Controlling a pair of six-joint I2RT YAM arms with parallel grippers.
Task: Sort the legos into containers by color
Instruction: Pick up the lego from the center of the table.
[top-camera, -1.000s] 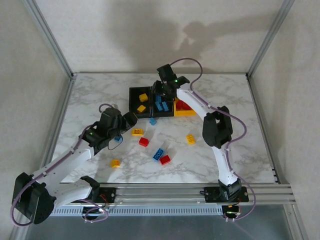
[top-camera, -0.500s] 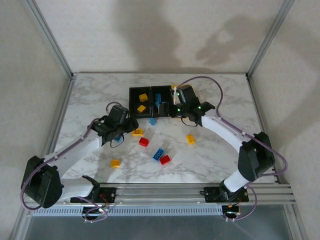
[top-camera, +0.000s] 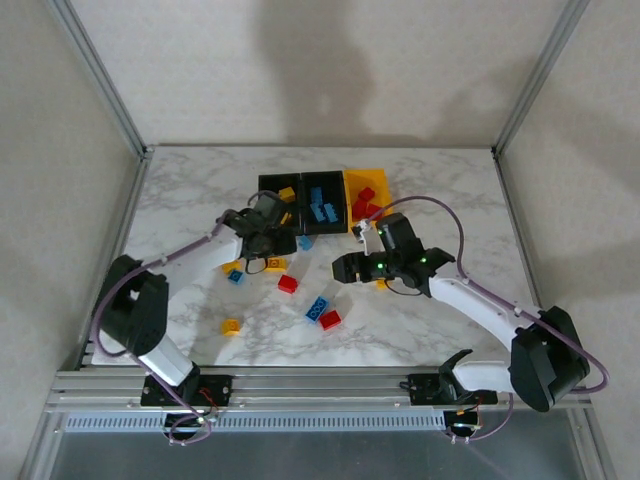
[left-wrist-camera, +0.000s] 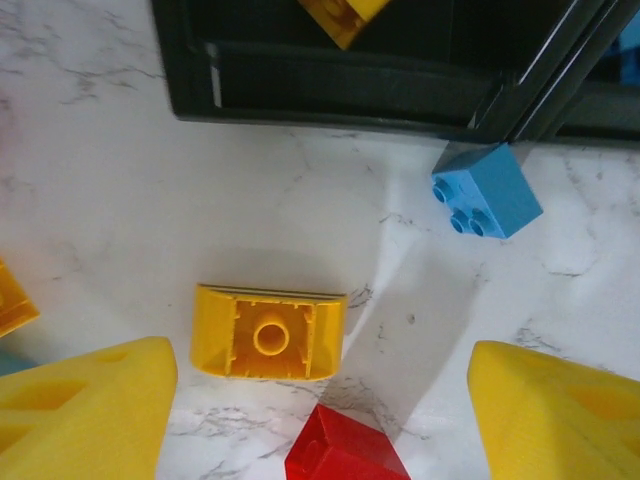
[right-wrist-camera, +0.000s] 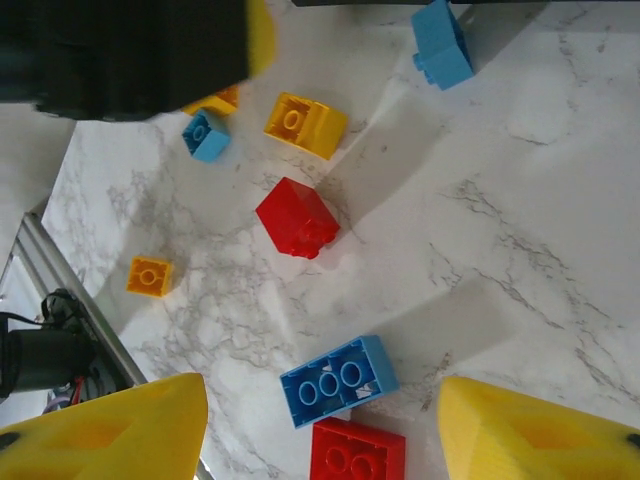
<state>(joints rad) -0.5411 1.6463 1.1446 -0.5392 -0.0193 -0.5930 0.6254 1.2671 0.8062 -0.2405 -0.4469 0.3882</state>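
Bins (top-camera: 303, 178) far-centre, loose legos (top-camera: 231, 326) nearer. Left gripper (left-wrist-camera: 320, 365) gapes empty over yellow brick (left-wrist-camera: 268, 333) — red brick (left-wrist-camera: 340, 455) beside may get nudged. Right gripper (right-wrist-camera: 320, 395), open and empty, straddles blue brick (right-wrist-camera: 338, 380) and adjoining nearer red brick (right-wrist-camera: 357, 455) — could pinch both.

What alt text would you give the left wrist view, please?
An upturned yellow brick lies on the marble table between the tips of the open left hand. A red brick shows at the bottom edge; a blue brick lies by the black bin above, which holds another yellow brick.
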